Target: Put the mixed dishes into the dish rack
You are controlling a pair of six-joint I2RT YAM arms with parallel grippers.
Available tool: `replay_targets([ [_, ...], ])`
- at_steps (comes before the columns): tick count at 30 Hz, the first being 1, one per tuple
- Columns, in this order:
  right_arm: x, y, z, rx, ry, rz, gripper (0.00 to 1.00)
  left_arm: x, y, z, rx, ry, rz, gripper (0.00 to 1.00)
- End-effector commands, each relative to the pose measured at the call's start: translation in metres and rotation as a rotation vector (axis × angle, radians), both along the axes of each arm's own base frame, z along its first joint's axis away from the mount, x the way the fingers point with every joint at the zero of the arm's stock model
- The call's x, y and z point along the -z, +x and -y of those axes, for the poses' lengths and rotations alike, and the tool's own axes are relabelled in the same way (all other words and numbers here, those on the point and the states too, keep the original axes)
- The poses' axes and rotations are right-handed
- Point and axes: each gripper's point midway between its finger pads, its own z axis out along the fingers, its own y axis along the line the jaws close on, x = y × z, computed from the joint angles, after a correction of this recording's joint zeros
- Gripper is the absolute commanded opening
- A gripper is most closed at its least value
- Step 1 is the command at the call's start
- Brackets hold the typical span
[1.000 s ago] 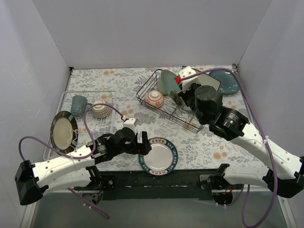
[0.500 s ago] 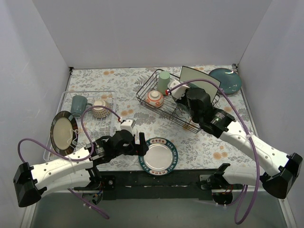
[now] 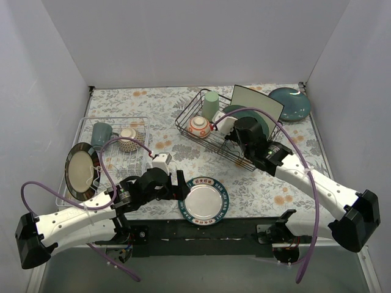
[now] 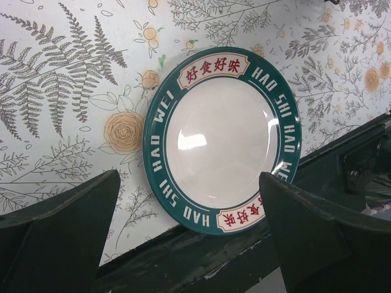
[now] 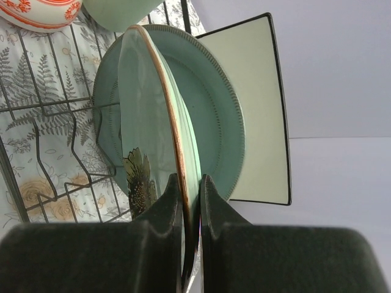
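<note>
The dish rack (image 3: 186, 113) is sitting in the upper middle of the overhead view on the flower-printed surface (image 3: 146, 101). Inside it, a round light green plate (image 5: 143, 116) with a gold rim and a flower motif is standing upright on edge, and the right fingers (image 5: 166, 204) are pinching its rim, closed down tight on it from both sides. The plate's lowest edge is hiding behind those fingers, so whether it is resting in a slot cannot be told. Just behind it a second light green plate (image 5: 214, 104) is standing upright, and behind that the large white square plate (image 5: 259, 110) is leaning at the rack's far side. The small red-orange bowl (image 3: 199, 126) is lying in the rack's left end, with the pale green cup (image 3: 211, 105) just beside it, toward the top of the frame.

A dark teal plate (image 3: 289, 104) is lying outside the rack at the upper right. At the left, a pale wire tray (image 3: 142, 125) is carrying a dark mug (image 3: 101, 134) and a patterned bowl (image 3: 128, 140), and a dark gold-rimmed plate (image 3: 82, 169) is tilting at its left edge.

At the lower middle, a green-rimmed plate (image 4: 223, 137) with white lettering is lying flat near the surface's near edge. The left fingers (image 4: 73, 213) are hanging spread wide above it, gripping nothing.
</note>
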Motion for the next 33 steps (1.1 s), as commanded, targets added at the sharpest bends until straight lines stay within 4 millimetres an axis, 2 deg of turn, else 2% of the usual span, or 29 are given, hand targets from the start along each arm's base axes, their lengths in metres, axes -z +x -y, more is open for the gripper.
replay_targets([
  [1,-0.037,0.017,-0.009,0.008,0.087,0.133,0.01,-0.007,0.004,-0.003,-0.029,-0.021,0.032,0.98],
  [7,-0.013,0.03,-0.012,0.031,0.045,0.094,0.01,-0.008,0.004,-0.004,-0.034,-0.025,0.033,0.98],
  [12,0.0,0.038,-0.012,0.058,0.011,0.073,0.01,-0.009,0.004,-0.005,-0.036,-0.028,0.036,0.98],
  [14,0.011,0.038,-0.015,0.063,0.029,0.005,0.01,-0.009,0.004,-0.005,-0.037,-0.03,0.036,0.98],
  [15,0.006,0.039,-0.018,0.06,0.054,-0.006,0.01,-0.009,0.004,-0.005,-0.04,-0.031,0.037,0.98],
  [21,0.022,0.049,-0.018,0.104,0.041,-0.052,0.01,-0.009,0.004,-0.005,-0.039,-0.031,0.033,0.98],
  [24,0.027,0.053,-0.018,0.111,0.039,-0.061,0.14,-0.009,0.004,-0.005,-0.041,-0.033,0.033,0.98],
  [27,0.03,0.056,-0.016,0.134,0.035,-0.066,0.31,-0.009,0.003,-0.005,-0.039,-0.035,0.033,0.98],
  [28,0.03,0.056,-0.015,0.14,0.034,-0.066,0.4,-0.008,0.003,-0.005,-0.039,-0.034,0.032,0.98],
  [31,0.026,0.059,-0.012,0.165,0.046,-0.054,0.56,-0.008,0.003,-0.005,-0.039,-0.034,0.032,0.98],
  [33,0.023,0.061,-0.008,0.189,0.066,-0.056,0.6,-0.009,0.004,-0.005,-0.041,-0.036,0.035,0.98],
])
